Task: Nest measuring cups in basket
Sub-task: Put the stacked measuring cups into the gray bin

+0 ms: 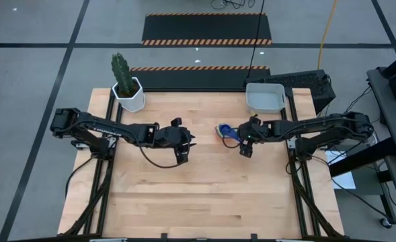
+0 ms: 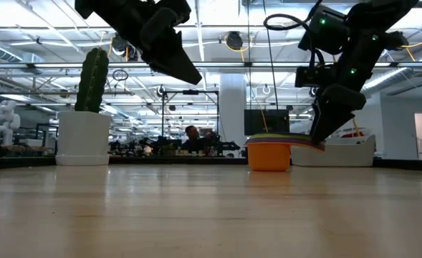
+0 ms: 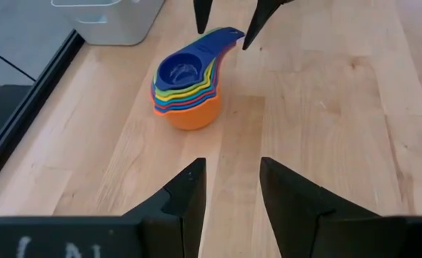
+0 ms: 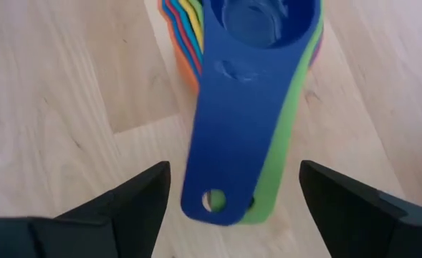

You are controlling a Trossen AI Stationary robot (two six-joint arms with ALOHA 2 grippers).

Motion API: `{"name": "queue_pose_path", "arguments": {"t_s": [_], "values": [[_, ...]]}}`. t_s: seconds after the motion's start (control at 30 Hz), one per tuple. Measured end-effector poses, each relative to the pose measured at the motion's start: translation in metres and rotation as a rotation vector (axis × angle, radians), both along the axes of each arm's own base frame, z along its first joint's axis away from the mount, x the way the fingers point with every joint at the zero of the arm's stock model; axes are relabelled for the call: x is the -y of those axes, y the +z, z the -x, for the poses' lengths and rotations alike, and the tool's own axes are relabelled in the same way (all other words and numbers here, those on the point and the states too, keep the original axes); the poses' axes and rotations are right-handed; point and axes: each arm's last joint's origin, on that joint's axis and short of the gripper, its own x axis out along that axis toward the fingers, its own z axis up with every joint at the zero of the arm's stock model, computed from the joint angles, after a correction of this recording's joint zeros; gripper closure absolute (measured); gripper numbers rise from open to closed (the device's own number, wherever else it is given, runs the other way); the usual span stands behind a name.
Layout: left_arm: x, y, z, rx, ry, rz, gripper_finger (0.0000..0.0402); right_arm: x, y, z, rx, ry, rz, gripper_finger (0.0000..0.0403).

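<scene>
On the wooden table (image 1: 198, 195), the light grey basket (image 1: 265, 98) sits at the far right edge beside the right arm, well apart from the white cactus pot (image 1: 130, 95) at the far left. The nested stack of measuring cups (image 3: 188, 86), dark blue on top and orange at the bottom, stands on the tabletop near the basket, outside it. The right gripper (image 4: 232, 193) is spread wide, its fingers either side of the stacked handles without touching them, and the left gripper (image 3: 231, 190) hangs part-open and empty, facing the stack.

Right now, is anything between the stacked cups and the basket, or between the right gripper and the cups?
Nothing visible. The nested cups sit on bare wood, apart from the basket. The right gripper is open with its fingers either side of the cup handles. The left gripper waits well off to the side.
</scene>
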Motion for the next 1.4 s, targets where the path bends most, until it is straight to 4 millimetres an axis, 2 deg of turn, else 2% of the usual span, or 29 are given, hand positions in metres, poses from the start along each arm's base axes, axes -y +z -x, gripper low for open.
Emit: {"name": "queue_pose_path", "arguments": {"t_s": [0.33,0.9,1.2,1.4], "values": [[0.004,0.001,-0.001,0.018,-0.012,0.0,0.0266,0.009,-0.002,0.002,-0.006,-0.011,0.015,0.0105],[0.004,0.002,-0.001,0.018,-0.019,-0.008,0.0266,0.007,-0.002,0.0,0.026,0.03,-0.048,0.0106],[0.004,0.002,-0.001,0.023,-0.016,-0.003,0.0266,0.006,-0.013,0.006,0.014,0.028,-0.023,0.0102],[0.004,0.002,-0.001,0.024,-0.019,-0.007,0.0266,0.006,-0.019,0.008,0.009,0.048,-0.005,0.0122]]}}
